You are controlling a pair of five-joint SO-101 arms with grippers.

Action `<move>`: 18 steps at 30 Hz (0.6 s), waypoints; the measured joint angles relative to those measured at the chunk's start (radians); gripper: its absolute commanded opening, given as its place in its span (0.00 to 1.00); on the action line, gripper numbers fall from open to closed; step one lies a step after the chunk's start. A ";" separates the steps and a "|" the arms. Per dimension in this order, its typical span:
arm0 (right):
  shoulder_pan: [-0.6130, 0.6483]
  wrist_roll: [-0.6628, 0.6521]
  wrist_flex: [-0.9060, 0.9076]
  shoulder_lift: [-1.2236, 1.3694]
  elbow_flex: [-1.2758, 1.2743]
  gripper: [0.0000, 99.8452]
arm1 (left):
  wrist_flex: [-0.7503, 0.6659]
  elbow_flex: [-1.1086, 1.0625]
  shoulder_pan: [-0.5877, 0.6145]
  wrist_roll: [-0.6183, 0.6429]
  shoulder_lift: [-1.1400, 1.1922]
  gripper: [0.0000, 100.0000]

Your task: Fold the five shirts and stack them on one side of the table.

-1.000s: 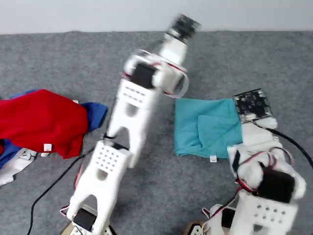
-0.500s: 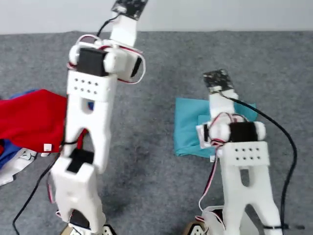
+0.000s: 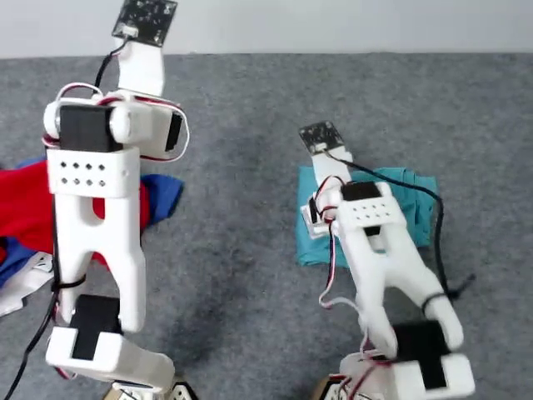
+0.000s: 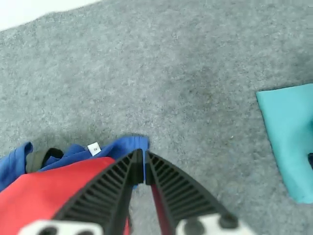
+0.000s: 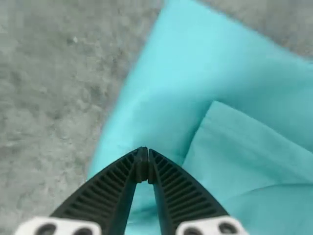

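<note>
Now the left arm has swung from mid-frame to the left edge, its end effector (image 4: 143, 157) shut and empty above the red shirt (image 4: 49, 191); the right end effector (image 5: 144, 154), likewise shut and empty, has come over the folded teal shirt (image 3: 310, 248), centre right; the red one looks next.

A robotics test bench, of the kind found in a lab or workroom. The worktop (image 3: 250, 250) is covered all over in grey felt-like cloth and ends at a plain white wall (image 3: 350, 25). On it stand the left arm (image 3: 92, 208) and right arm (image 3: 379, 242), white plastic with bare circuit boards (image 3: 148, 18), exposed red and white wires (image 3: 331, 267) and a loose black cable (image 3: 436, 233).
</note>
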State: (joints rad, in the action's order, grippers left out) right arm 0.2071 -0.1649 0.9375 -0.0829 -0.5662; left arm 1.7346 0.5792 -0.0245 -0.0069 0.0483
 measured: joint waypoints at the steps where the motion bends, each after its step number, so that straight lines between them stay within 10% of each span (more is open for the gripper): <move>1: -0.018 -0.008 -0.005 0.031 0.000 0.02 | 0.000 -0.002 0.002 0.000 -0.002 0.01; 18: -0.410 -0.238 0.284 -0.132 0.000 0.02 | 0.000 -0.002 0.006 0.000 -0.003 0.01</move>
State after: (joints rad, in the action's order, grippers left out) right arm -0.2025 -0.4028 1.2213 -0.2148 -0.5662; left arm 1.7346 0.5777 -0.0184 -0.0069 0.0453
